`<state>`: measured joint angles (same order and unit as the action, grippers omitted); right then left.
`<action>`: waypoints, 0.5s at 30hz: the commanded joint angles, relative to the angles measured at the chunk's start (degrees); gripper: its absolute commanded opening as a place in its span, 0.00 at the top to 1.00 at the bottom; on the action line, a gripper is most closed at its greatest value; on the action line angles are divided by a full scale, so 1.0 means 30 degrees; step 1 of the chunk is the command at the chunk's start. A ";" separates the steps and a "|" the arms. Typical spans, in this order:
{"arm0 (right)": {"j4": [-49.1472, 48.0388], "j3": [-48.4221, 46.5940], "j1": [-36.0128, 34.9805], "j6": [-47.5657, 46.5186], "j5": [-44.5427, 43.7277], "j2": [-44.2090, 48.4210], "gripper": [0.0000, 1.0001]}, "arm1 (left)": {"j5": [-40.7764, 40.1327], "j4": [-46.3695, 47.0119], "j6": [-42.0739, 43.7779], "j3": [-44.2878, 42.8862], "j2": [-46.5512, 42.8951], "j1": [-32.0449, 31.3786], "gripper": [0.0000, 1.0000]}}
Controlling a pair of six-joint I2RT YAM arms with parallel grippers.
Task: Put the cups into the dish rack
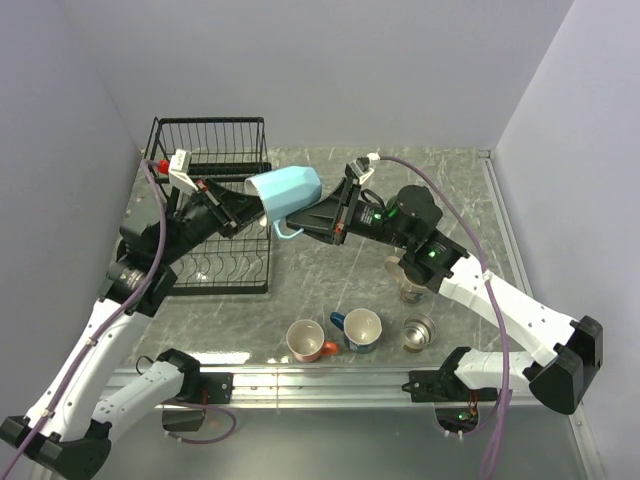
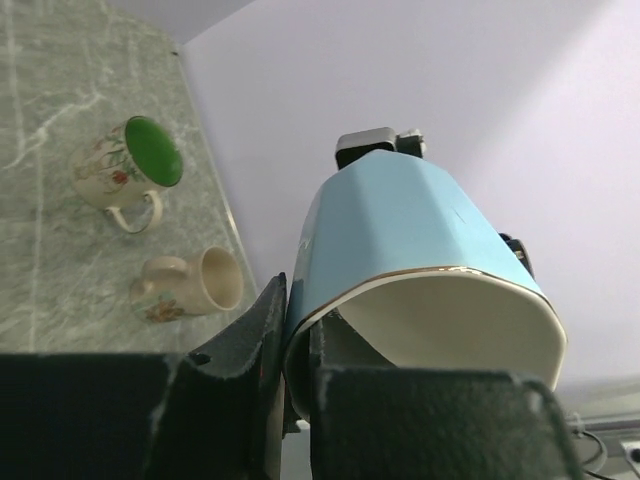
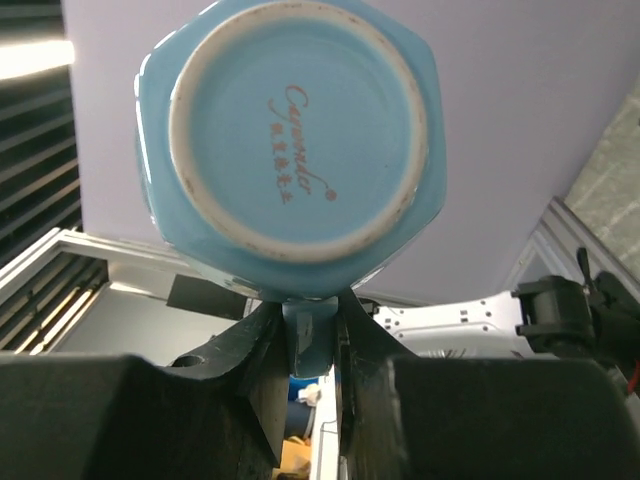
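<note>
A light blue mug (image 1: 287,190) hangs in the air between both arms, lying on its side just right of the black wire dish rack (image 1: 208,138). My left gripper (image 1: 250,206) is shut on its rim, one finger inside and one outside, as the left wrist view shows (image 2: 298,300). The mug's cream inside (image 2: 450,320) faces that camera. My right gripper (image 1: 296,226) is shut on the mug's handle (image 3: 310,335), with the mug's base (image 3: 295,130) facing the right wrist camera.
An orange-red mug (image 1: 305,340), a dark blue mug (image 1: 362,328) and a metal cup (image 1: 419,331) stand near the front edge. Two cream mugs stand partly under my right arm (image 1: 410,285); one is green inside (image 2: 130,170), the other stands beside it (image 2: 190,283).
</note>
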<state>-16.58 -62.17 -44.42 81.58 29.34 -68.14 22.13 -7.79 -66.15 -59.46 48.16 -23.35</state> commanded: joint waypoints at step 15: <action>0.6955 -1.1282 0.0715 -0.6038 -0.1781 -0.3500 1.00 | -0.6577 -1.1516 0.6639 -0.6017 -0.1170 -0.0067 0.18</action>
<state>4.16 -86.28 -43.33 68.23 25.74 -76.42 8.58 -34.79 -50.72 -74.13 45.78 -23.59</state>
